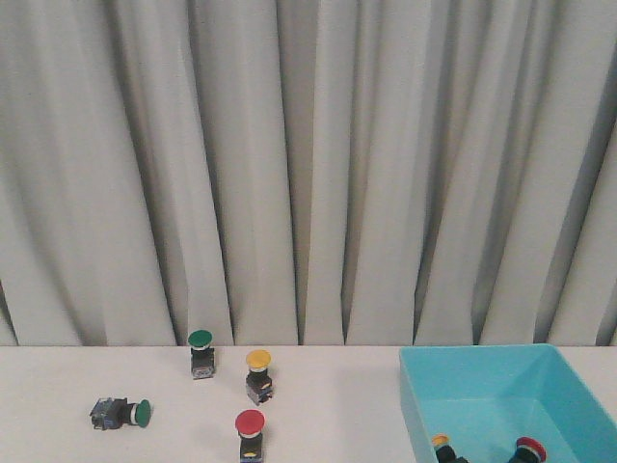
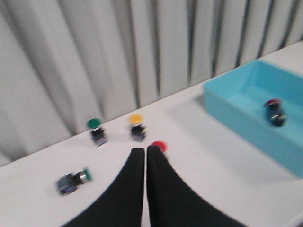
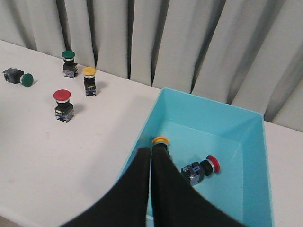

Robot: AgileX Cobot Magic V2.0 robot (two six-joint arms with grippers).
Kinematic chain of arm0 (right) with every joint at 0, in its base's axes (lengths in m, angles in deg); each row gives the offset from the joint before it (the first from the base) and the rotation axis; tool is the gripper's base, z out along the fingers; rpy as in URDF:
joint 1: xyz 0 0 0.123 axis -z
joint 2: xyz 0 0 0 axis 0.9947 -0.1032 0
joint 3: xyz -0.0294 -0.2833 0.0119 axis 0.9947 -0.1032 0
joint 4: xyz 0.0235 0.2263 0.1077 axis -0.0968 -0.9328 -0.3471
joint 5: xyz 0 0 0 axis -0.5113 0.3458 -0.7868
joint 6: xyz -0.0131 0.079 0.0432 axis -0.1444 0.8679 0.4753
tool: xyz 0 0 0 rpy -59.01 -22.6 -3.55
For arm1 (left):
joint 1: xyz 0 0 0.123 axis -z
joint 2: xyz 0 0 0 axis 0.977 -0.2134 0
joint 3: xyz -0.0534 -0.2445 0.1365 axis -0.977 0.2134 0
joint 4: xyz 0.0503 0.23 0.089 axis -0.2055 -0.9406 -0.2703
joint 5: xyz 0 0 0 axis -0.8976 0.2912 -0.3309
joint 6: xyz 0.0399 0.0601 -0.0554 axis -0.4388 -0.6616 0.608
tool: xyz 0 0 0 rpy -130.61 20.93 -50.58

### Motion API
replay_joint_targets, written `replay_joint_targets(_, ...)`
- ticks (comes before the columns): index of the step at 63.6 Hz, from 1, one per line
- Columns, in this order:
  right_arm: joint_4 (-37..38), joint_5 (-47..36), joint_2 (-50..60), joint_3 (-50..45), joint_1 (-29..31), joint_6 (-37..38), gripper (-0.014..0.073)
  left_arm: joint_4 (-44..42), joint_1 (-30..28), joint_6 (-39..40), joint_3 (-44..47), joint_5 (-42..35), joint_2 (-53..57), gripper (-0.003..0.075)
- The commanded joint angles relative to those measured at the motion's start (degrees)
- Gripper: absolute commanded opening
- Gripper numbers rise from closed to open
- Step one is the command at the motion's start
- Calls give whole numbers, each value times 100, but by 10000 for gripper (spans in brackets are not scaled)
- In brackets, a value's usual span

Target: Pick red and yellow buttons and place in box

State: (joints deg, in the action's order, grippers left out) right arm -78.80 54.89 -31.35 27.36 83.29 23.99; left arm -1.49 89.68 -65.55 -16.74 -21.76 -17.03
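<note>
On the white table stand a red button (image 1: 250,434) and a yellow button (image 1: 257,374), both upright. In the left wrist view the same red button (image 2: 159,145) peeks out just behind my left gripper (image 2: 144,150), which is shut on nothing; the yellow button (image 2: 137,126) stands beyond. The turquoise box (image 1: 501,386) at the right holds a yellow button (image 3: 160,141) and a red button (image 3: 202,169) lying on its side. My right gripper (image 3: 151,149) hangs shut and empty over the box's near left wall (image 3: 142,137). Neither gripper shows in the front view.
Two green-capped buttons are on the table: one upright (image 1: 201,352) near the curtain, one lying on its side (image 1: 120,413) at the left. A grey pleated curtain (image 1: 308,164) closes off the table's far edge.
</note>
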Motion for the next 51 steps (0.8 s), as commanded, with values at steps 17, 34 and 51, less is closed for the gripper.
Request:
replay_joint_targets(17, -62, -358, -35, 153, 20, -46, -8, -301, -797, 131, 3436, -3656, 2121, -6)
replay_joint_targets(34, -62, -358, -35, 153, 20, -46, -8, -301, -1477, 1100, 4875, -3687, 3529, -6)
replay_joint_targets(51, -83, -351, -35, 153, 20, -46, -8, -350, -1477, 1059, 5037, -3388, 3937, -6)
